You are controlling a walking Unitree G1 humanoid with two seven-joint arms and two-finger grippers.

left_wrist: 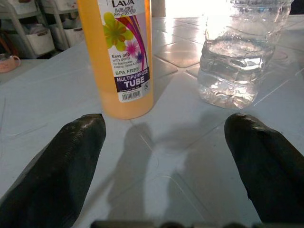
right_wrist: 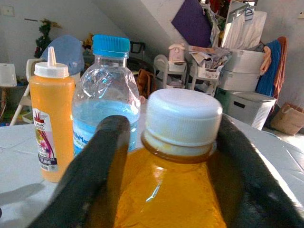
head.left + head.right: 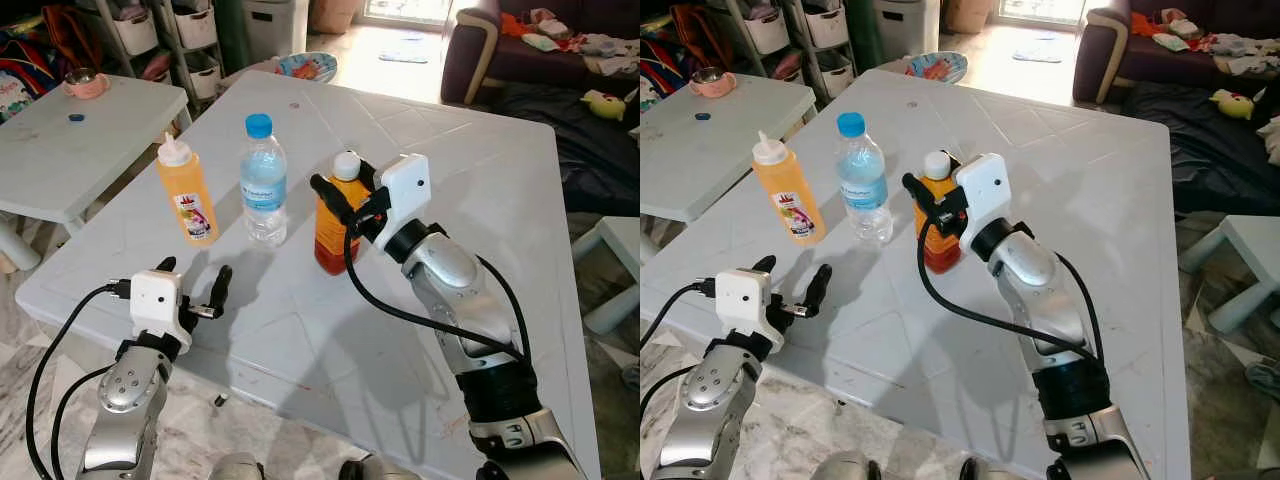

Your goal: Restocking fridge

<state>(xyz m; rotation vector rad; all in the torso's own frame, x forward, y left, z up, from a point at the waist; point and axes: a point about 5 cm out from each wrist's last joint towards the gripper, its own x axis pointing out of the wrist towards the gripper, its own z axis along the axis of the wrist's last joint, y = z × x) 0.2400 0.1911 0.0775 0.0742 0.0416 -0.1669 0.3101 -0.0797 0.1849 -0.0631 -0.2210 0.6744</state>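
Since the R gripper (image 3: 342, 205) fingers straddle the juice bottle (image 3: 335, 235) mid-bench w/o visibly squeezing, close square below the cap, then lift straight, clear of the water bottle (image 3: 264, 185) just left. L gripper (image 3: 192, 290) open, near edge.

Daylight is bright and even, coming from the doorway at the far end, where the floor washes out to white. The white table (image 3: 480, 180) carries soft shadows falling toward the camera — clearest under the right arm. Head views are sharp with slight bending at the edges. In the wrist views the near black fingers (image 1: 52, 175) are soft, and glare burns out the water bottle (image 1: 242, 57) top.
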